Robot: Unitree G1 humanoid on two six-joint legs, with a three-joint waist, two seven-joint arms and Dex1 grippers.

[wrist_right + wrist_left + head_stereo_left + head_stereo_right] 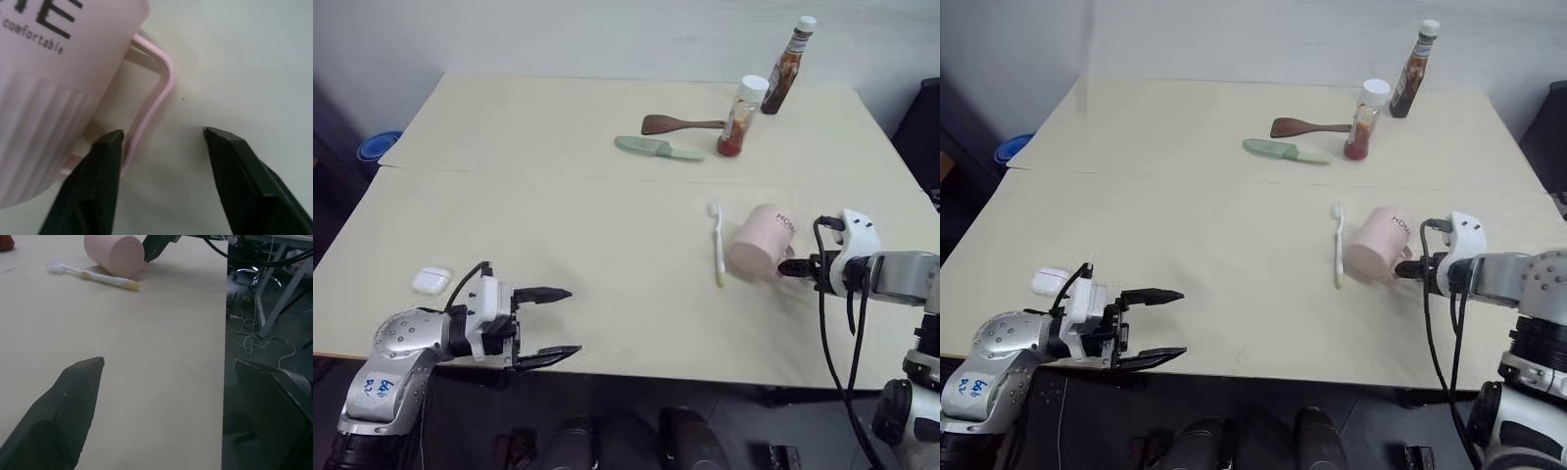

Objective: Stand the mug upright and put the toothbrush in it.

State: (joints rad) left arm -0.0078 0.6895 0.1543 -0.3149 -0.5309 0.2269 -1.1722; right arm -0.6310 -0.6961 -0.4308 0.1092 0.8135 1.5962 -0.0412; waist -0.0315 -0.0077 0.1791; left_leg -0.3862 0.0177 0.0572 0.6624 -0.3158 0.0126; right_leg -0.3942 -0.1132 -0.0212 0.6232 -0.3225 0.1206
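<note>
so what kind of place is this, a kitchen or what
More likely an office or lab than a kitchen: plain pale tables pushed together, loose cables on the floor and a chair base, though sauce bottles stand there.

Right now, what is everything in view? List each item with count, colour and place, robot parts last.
pale pink cylindrical mug: 1, pink, lying on its side at the table's right, handle toward the right gripper
slim white toothbrush: 1, white-cream, flat on the table just left of the mug
pale green knife-shaped utensil: 1, green, far middle of the table
brown wooden spatula: 1, brown, just behind the green utensil
clear white-capped jar: 1, red contents, right of the spatula
dark sauce bottle: 1, brown, far right
small white earbud case: 1, near left edge
light wooden table: 1, beige
left gripper: black fingers, open, at the near edge
right gripper: black fingers apart around the mug's handle
</note>
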